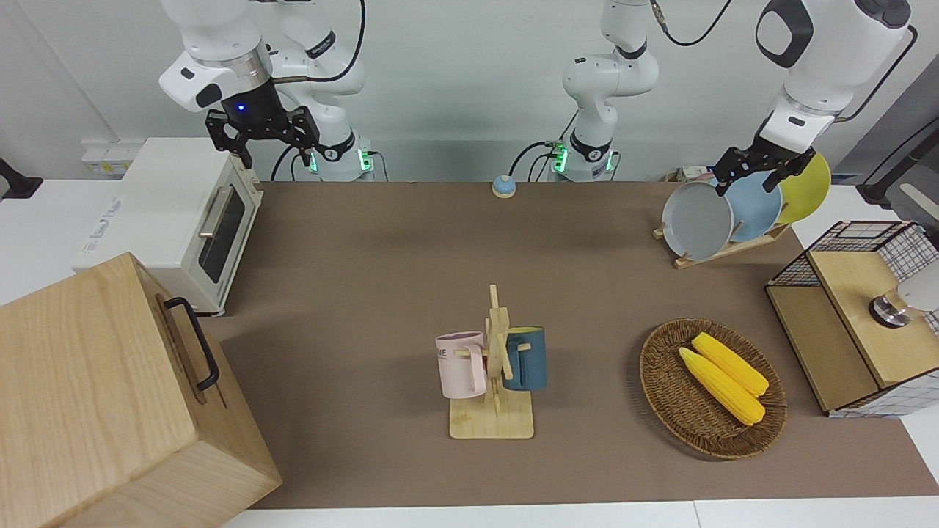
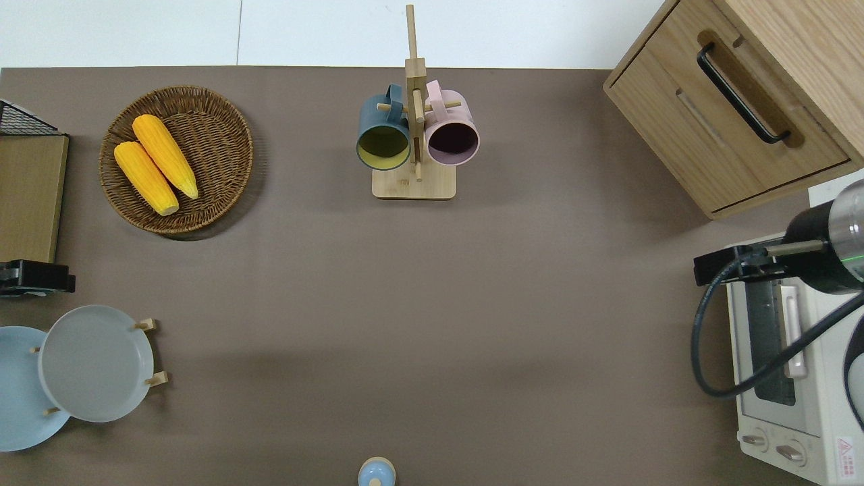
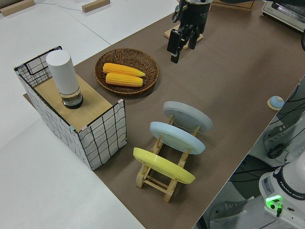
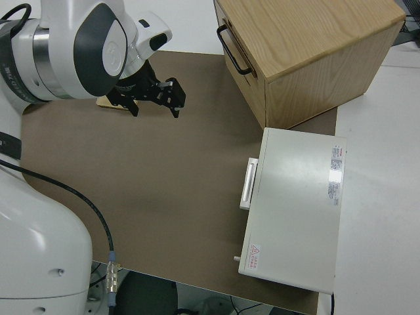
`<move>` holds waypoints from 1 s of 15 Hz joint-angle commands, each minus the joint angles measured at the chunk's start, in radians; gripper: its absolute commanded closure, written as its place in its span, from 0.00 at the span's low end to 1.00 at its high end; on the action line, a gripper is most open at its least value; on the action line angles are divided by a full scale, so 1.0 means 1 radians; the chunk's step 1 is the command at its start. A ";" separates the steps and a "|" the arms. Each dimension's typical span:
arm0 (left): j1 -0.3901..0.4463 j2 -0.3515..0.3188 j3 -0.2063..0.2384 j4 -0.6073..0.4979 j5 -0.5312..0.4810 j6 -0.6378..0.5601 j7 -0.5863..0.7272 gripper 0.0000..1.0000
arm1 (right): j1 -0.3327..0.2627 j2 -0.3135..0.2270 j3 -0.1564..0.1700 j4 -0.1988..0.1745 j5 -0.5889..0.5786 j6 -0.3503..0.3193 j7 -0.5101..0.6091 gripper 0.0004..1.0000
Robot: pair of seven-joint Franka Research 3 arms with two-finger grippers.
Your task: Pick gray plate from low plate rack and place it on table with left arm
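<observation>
The gray plate (image 1: 697, 220) (image 2: 94, 362) (image 3: 188, 116) leans in the slot of the low plate rack (image 1: 722, 249) (image 3: 157, 179) nearest the table's middle, with a sky-blue plate (image 1: 755, 209) and a yellow plate (image 1: 807, 187) in the slots toward the left arm's end. My left gripper (image 1: 748, 182) (image 2: 47, 278) (image 3: 183, 47) hangs open and empty over the brown table (image 2: 432, 304), at its left-arm end, between the rack and the wire crate. It touches no plate. The right gripper (image 1: 265, 143) (image 4: 154, 105) is open and parked.
A wire crate (image 1: 858, 315) with a wooden lid stands beside a wicker basket of corn (image 2: 177, 158). A mug stand (image 2: 413, 135) holds two mugs mid-table. A white toaster oven (image 1: 176, 220), a wooden cabinet (image 1: 110, 396) and a small blue bell (image 1: 503, 186) also stand here.
</observation>
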 commanded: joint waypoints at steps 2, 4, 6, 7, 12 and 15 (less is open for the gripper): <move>0.020 -0.050 -0.005 -0.072 0.029 -0.023 0.017 0.00 | -0.007 -0.002 0.007 0.006 0.007 -0.014 -0.001 0.01; 0.036 -0.084 -0.005 -0.129 0.037 -0.003 0.017 0.00 | -0.007 -0.002 0.007 0.006 0.007 -0.014 0.000 0.01; 0.037 -0.116 -0.005 -0.193 0.046 0.035 0.017 0.00 | -0.007 -0.002 0.005 0.006 0.007 -0.013 0.000 0.01; 0.037 -0.135 -0.005 -0.227 0.060 0.060 0.017 0.00 | -0.007 -0.002 0.005 0.006 0.007 -0.014 0.000 0.01; 0.040 -0.187 -0.005 -0.347 0.086 0.124 0.020 0.00 | -0.007 -0.002 0.005 0.006 0.007 -0.014 0.000 0.01; 0.063 -0.207 -0.003 -0.421 0.093 0.195 0.027 0.00 | -0.007 -0.002 0.007 0.006 0.007 -0.014 0.000 0.01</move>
